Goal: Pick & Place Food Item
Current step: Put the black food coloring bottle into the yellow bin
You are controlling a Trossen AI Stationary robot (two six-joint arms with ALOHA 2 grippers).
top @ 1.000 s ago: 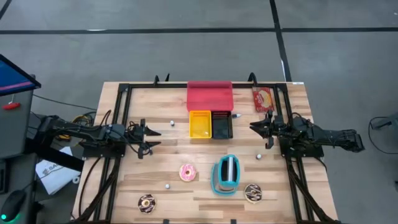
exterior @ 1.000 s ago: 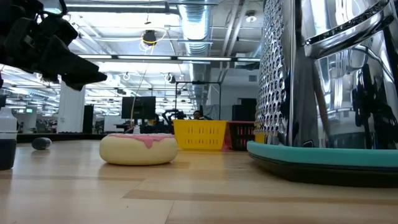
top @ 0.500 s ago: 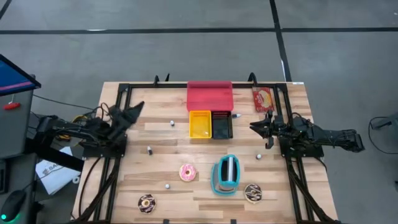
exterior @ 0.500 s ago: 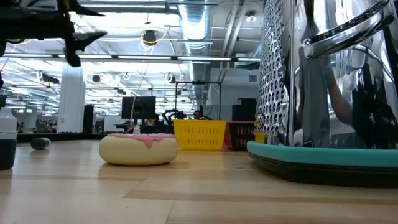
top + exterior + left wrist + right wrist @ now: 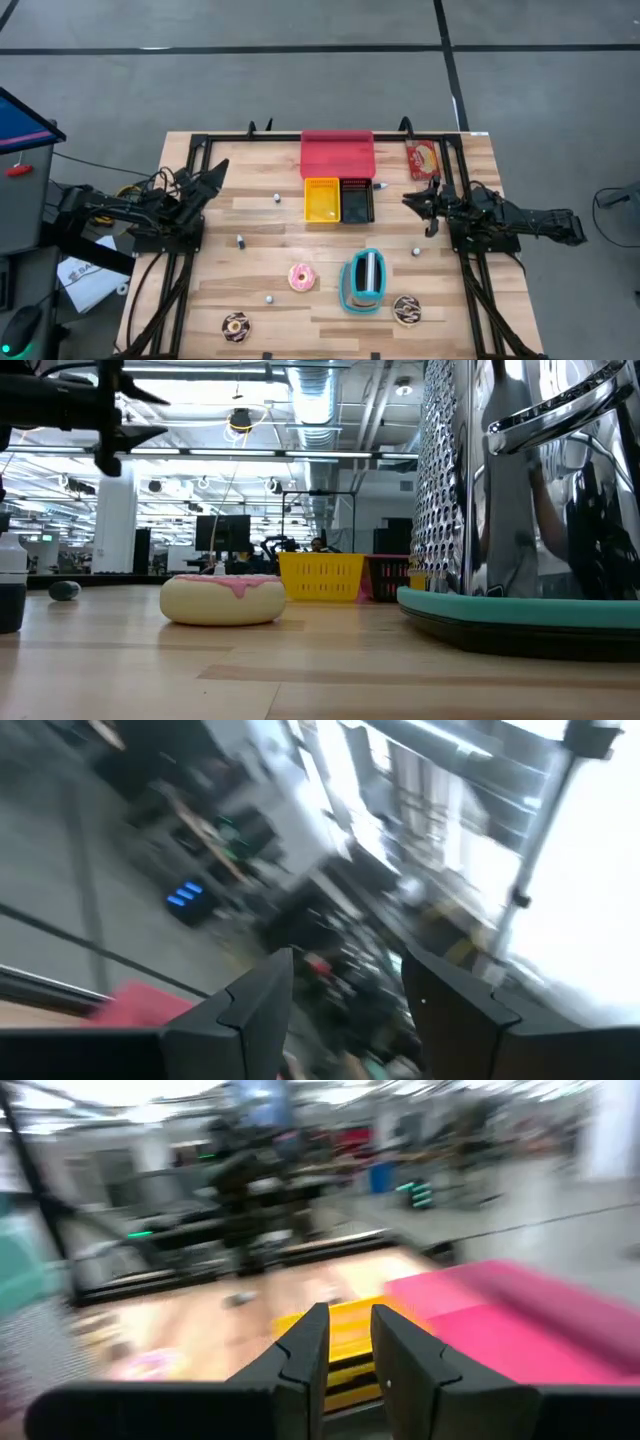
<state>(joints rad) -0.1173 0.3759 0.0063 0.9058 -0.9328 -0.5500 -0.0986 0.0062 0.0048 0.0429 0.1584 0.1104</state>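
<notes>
Left gripper point(image 5: 214, 170) is raised at the table's left edge, fingers parted, holding nothing. Right gripper point(image 5: 421, 193) waits at the right edge, fingers slightly apart, also empty. Pink-frosted donut point(image 5: 302, 277) lies mid-table beside the grater point(image 5: 364, 280) (untouched).

Your table: bins at the back, food along the front

You had two small baskets point(image 5: 339, 199) side by side in front of a tray point(image 5: 337, 153), a packet point(image 5: 423, 159) to its right. Nearer the front, one donut point(image 5: 302, 277) lay left of the grater point(image 5: 365, 281), with another donut point(image 5: 236, 325) front-left and a third point(image 5: 407, 309) front-right.
</notes>
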